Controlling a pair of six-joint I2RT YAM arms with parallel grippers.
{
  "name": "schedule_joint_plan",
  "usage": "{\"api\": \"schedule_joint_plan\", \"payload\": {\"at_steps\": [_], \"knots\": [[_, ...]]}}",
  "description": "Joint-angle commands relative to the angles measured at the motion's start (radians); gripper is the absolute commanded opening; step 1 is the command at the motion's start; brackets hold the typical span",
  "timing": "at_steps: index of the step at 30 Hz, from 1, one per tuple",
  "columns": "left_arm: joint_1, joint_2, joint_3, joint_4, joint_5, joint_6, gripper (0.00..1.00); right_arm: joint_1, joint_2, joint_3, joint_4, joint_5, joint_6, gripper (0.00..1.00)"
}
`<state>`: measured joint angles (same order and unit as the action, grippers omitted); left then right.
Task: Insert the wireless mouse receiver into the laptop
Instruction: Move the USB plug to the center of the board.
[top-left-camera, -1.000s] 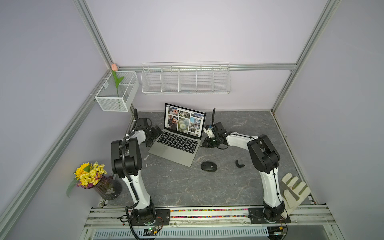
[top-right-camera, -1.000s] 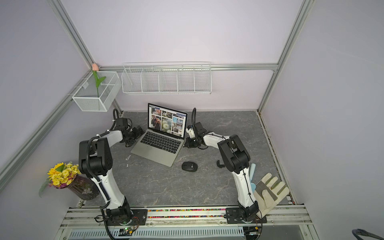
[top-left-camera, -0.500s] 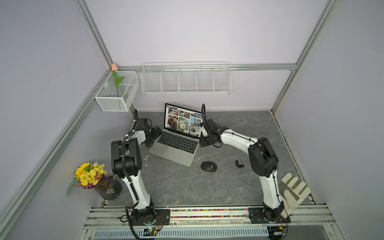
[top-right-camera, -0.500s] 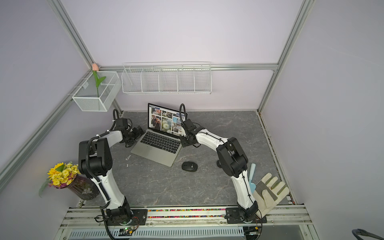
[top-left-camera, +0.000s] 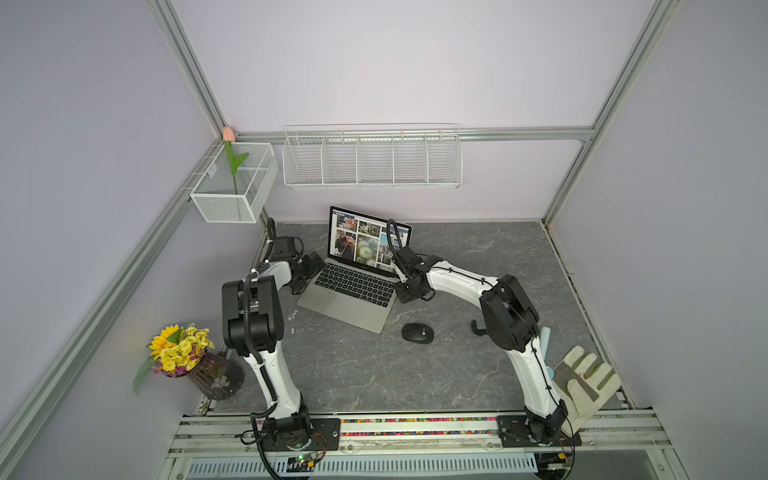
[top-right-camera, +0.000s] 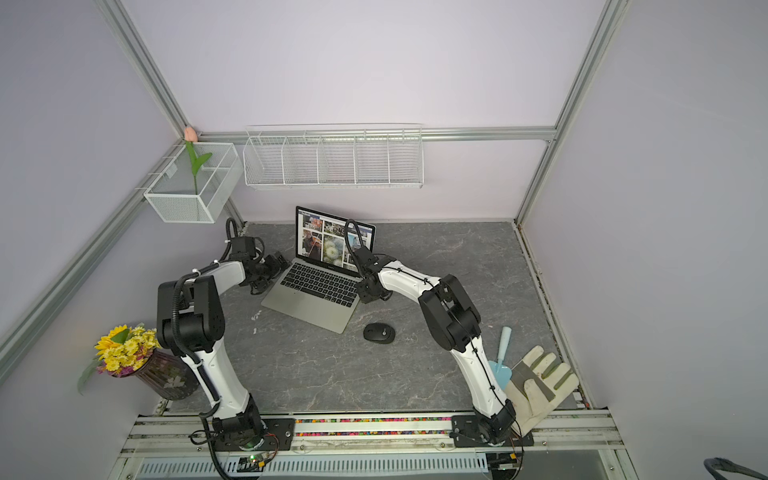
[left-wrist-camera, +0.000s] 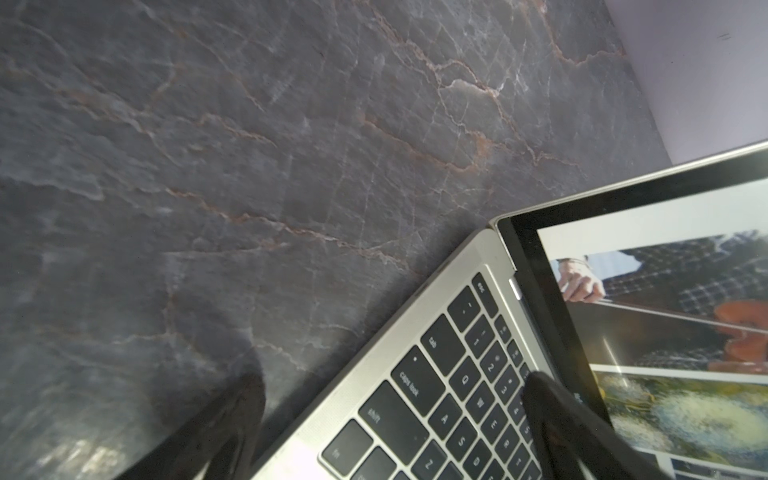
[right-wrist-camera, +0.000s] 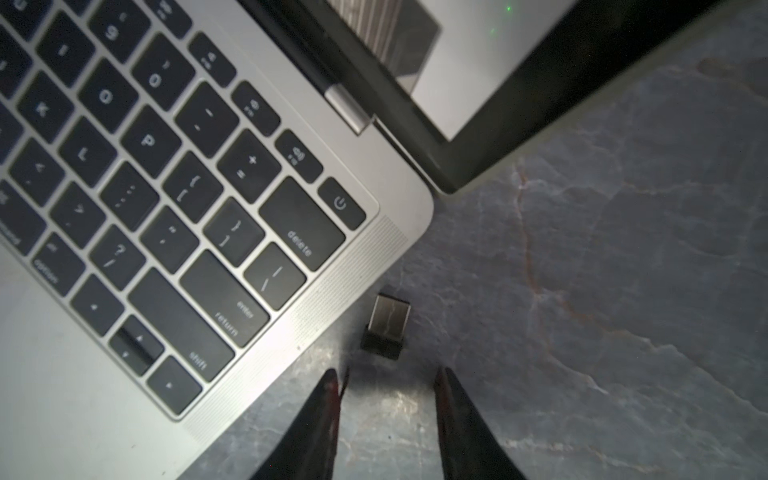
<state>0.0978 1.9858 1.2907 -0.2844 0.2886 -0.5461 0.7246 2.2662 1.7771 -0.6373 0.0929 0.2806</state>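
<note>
Grey stone table (top-left-camera: 478, 249), both top views: my right gripper (top-left-camera: 405, 293) bent low beside laptop (top-left-camera: 353, 286), fingertips unclear. Left wrist: my left gripper (left-wrist-camera: 395, 382) spread wide astride laptop edge. Right wrist: fingers (right-wrist-camera: 324, 415) parted, empty; receiver (right-wrist-camera: 386, 326) on table beside laptop, unplugged.

Both top views: mounted high over the front edge of the desk (top-left-camera: 353, 374), tilted down toward the back wall (top-left-camera: 415, 83), far enough to take in the whole desk. Left wrist view: close, looking down on the laptop (left-wrist-camera: 436, 357) at its esc-key corner. Right wrist view: close above its power-key corner. All four share the laptop.
</note>
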Motion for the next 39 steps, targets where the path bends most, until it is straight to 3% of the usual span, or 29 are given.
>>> {"api": "schedule_joint_plan", "payload": {"at_steps": [1, 4, 13, 23, 32, 37, 39], "knots": [[-0.005, 0.025, -0.025, -0.081, 0.015, -0.012, 1.00, 0.011, 0.044, 0.035, -0.031, 0.019, 0.004, 0.42], [-0.004, 0.025, -0.022, -0.081, 0.015, -0.010, 1.00, 0.015, 0.069, 0.056, -0.039, 0.023, 0.008, 0.41], [-0.006, 0.023, -0.019, -0.090, 0.013, -0.002, 1.00, 0.018, 0.071, 0.043, -0.071, 0.077, -0.031, 0.25], [-0.005, 0.024, -0.025, -0.078, 0.024, -0.009, 0.99, -0.003, -0.037, -0.071, -0.116, 0.016, -0.380, 0.12], [-0.006, 0.015, -0.037, -0.082, 0.023, -0.004, 1.00, -0.013, -0.122, -0.157, -0.224, -0.069, -0.511, 0.13], [-0.006, 0.010, -0.039, -0.082, 0.023, -0.007, 1.00, -0.016, -0.078, -0.081, -0.352, -0.072, -0.538, 0.33], [-0.004, 0.011, -0.041, -0.081, 0.022, -0.008, 1.00, -0.017, -0.056, -0.057, -0.363, -0.077, -0.530, 0.35]]}}
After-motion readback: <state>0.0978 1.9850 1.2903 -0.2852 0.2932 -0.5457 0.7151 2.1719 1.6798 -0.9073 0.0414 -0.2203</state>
